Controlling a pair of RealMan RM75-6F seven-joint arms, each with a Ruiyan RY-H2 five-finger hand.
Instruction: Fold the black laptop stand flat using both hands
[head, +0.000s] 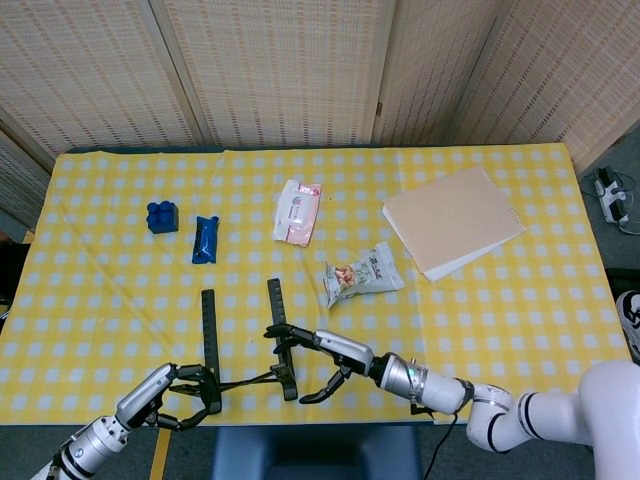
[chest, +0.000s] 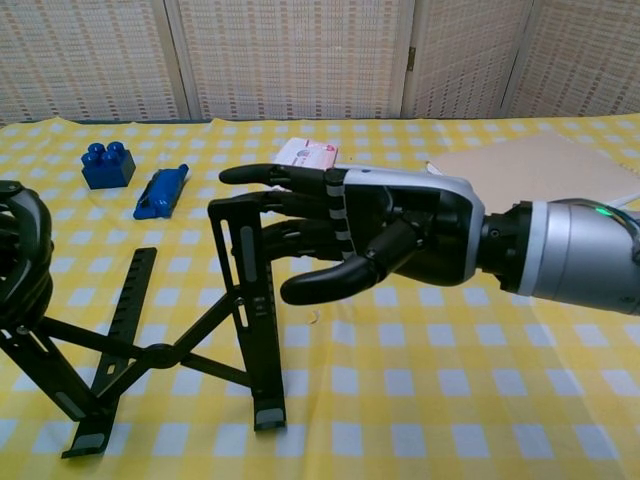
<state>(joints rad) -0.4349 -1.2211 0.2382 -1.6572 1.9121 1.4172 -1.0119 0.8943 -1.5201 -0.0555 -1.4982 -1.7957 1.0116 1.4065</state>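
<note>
The black laptop stand (head: 243, 348) (chest: 160, 352) stands unfolded near the table's front edge, its two rails joined by crossed struts. My left hand (head: 172, 390) (chest: 22, 262) has its fingers curled around the raised near end of the left rail. My right hand (head: 322, 352) (chest: 372, 236) is spread open with its fingers pointing left. Its fingers (chest: 262, 202) reach over the top of the right rail (chest: 243, 268), and the thumb sits lower beside that rail. I cannot tell whether the fingers touch the rail.
On the yellow checked cloth (head: 520, 300) lie a blue block (head: 162, 216), a blue packet (head: 205, 239), a pink wipes pack (head: 297, 211), a snack bag (head: 362, 272) and a tan board (head: 452, 220). The table's front edge runs just below the stand.
</note>
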